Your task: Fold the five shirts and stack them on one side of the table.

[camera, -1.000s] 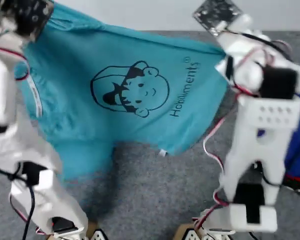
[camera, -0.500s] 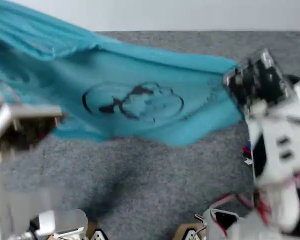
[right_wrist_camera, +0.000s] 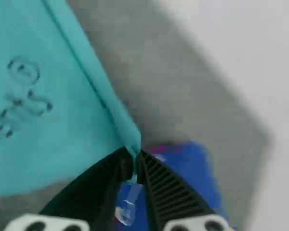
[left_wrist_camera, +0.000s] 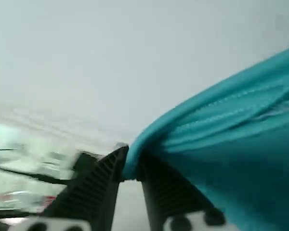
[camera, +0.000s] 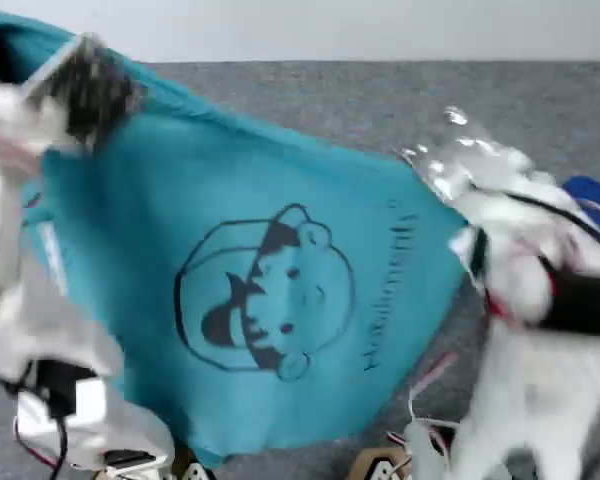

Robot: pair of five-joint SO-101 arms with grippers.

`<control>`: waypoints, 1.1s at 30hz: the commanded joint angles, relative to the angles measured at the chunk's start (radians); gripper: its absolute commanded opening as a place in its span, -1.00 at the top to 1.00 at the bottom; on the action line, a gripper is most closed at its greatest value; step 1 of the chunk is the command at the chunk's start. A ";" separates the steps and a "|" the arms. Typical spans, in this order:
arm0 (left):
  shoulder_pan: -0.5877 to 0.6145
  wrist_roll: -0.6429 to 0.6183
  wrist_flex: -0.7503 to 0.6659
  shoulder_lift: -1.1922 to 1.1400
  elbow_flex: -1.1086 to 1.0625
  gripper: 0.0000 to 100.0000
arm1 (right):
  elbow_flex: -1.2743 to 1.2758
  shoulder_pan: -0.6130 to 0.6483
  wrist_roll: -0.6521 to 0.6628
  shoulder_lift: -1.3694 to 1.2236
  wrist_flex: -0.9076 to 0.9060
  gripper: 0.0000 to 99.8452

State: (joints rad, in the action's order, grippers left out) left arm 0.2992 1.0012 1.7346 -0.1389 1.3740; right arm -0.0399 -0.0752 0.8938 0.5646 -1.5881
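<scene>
Teal shirt (camera: pixel 260 300) held spread over grey table (camera: pixel 330 100), face print up. Left gripper (left_wrist_camera: pixel 130 166) clamped on shirt edge, 10 o'clock; right gripper (right_wrist_camera: pixel 134 166) pinching hem, 3 o'clock. Blue garment (camera: pixel 595 195) just beyond.

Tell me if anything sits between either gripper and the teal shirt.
Nothing visible does. The left gripper and the right gripper are each shut on an edge of the teal shirt, which hangs spread between them above the grey table.
</scene>
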 commanded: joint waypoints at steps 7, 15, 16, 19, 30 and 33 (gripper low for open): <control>-0.002 0.014 -0.189 -0.442 -0.325 0.99 | 0.459 0.073 0.014 -0.292 0.684 0.98; -0.018 0.014 -0.252 -0.686 -0.231 0.99 | 0.307 0.077 0.009 -0.533 0.783 0.98; -0.018 0.014 -0.252 -0.701 -0.223 0.99 | 0.301 0.077 0.009 -0.542 0.782 0.98; -0.002 0.014 -0.259 -0.729 -0.217 0.99 | 0.299 0.082 0.008 -0.542 0.776 0.98; 0.058 0.012 -0.164 -0.783 -0.219 0.99 | 0.097 0.186 -0.157 -0.719 0.685 0.97; 0.051 0.012 -0.097 -0.784 -0.219 0.99 | -0.028 0.222 -0.241 -0.868 0.665 0.85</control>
State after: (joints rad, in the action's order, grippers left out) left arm 0.3544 1.0058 1.5812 -0.9367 1.1224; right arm 0.0706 0.1135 0.7327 -0.2133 -0.9037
